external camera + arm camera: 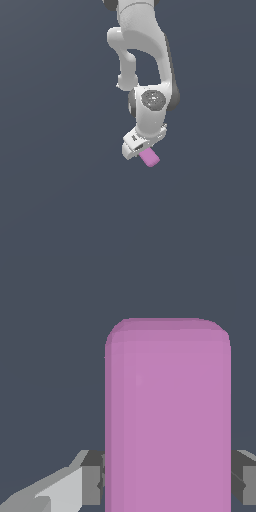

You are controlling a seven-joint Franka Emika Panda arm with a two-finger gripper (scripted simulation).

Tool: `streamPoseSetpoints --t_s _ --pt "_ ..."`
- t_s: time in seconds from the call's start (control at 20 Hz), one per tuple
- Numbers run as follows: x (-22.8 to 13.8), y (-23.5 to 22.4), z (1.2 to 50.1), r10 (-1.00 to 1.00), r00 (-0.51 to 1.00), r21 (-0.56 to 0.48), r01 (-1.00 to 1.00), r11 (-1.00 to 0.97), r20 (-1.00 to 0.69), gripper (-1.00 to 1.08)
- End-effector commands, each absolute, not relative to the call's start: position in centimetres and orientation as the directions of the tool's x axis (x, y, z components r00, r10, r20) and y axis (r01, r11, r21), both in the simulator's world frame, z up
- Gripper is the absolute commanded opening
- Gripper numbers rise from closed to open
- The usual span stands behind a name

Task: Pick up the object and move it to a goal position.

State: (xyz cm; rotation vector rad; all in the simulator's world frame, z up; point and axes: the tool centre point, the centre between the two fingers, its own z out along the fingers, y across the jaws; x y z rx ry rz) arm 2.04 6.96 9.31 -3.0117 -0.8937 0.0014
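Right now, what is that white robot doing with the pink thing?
The white robot arm has a small, matte pink block with rounded ends in its gripper. In the wrist view the jaws press against both sides of the block. Only plain dark grey background shows around it; no goal marker is visible.

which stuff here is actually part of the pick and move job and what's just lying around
Part of the job:
- small matte pink flat block with rounded ends, sitting between the pincer's two fingers
- white robot arm's pincer, closed on the block's sides, both dark pads against it

Just lying about:
- nothing else shows, only the plain dark grey background; no goal marker is visible
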Motion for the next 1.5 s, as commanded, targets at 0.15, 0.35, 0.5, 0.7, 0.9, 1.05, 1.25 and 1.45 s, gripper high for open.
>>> streamPoseSetpoints --t_s 0.15,0.35,0.5,0.7,0.9,1.05,1.25,1.45 --pt "1.4 10.0 15.3 0.546 0.838 0.001 0.546 -0.838 0.0 -1.0" --pt "0.9 12.2 19.9 0.546 0.838 0.001 0.546 -0.838 0.0 -1.0" --pt "0.6 13.9 23.2 0.546 0.838 0.001 0.546 -0.838 0.0 -1.0" --pt "0.2 16.1 27.7 0.546 0.838 0.001 0.546 -0.838 0.0 -1.0" --pt "0.0 18.3 32.0 0.546 0.838 0.001 0.546 -0.838 0.0 -1.0" --pt "-0.2 19.7 35.0 0.545 0.838 0.0 0.545 -0.838 0.0 -1.0" --pt "-0.3 21.3 38.0 0.545 0.838 0.0 0.545 -0.838 0.0 -1.0" --pt "-0.3 22.3 40.1 0.544 0.839 0.0 0.544 -0.839 0.0 -1.0"
